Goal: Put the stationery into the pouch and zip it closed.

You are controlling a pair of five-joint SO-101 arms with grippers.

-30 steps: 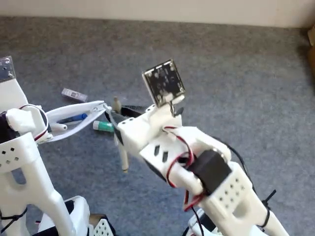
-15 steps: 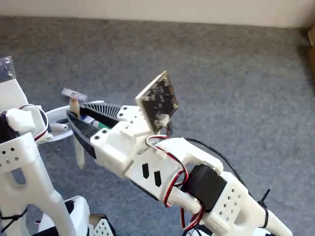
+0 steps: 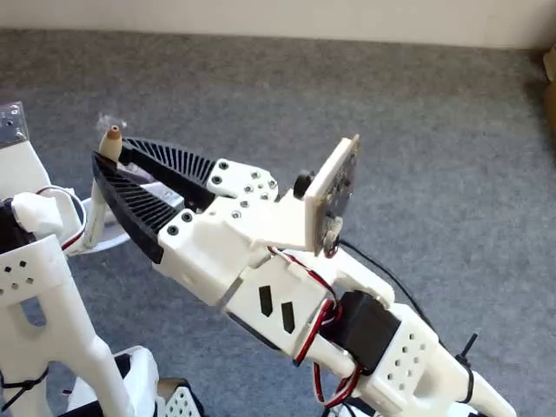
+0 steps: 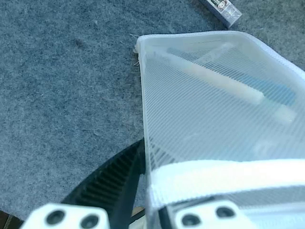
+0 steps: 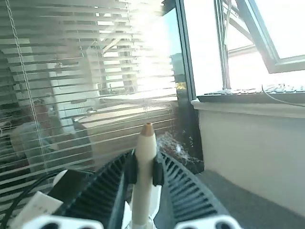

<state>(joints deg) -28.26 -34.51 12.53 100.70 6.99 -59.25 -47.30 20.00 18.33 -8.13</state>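
Observation:
My right gripper is shut on a cream pen, held in the air at the left of the high view with its brown tip pointing up. In the right wrist view the pen stands upright between the black fingers. The translucent mesh pouch lies on the grey carpet, and my left gripper is shut on its zip edge. Inside it lie another cream pen and a blue item. A strip of the pouch peeks out beneath the right arm.
A small wrapped item lies on the carpet just beyond the pouch's far edge. The left arm's white body stands at the left edge. The right arm's bulk covers the middle of the carpet.
The right gripper swung left and upward with the cream pen, keeping it tip-up. The arm now hides the green-capped item and most of the pouch.

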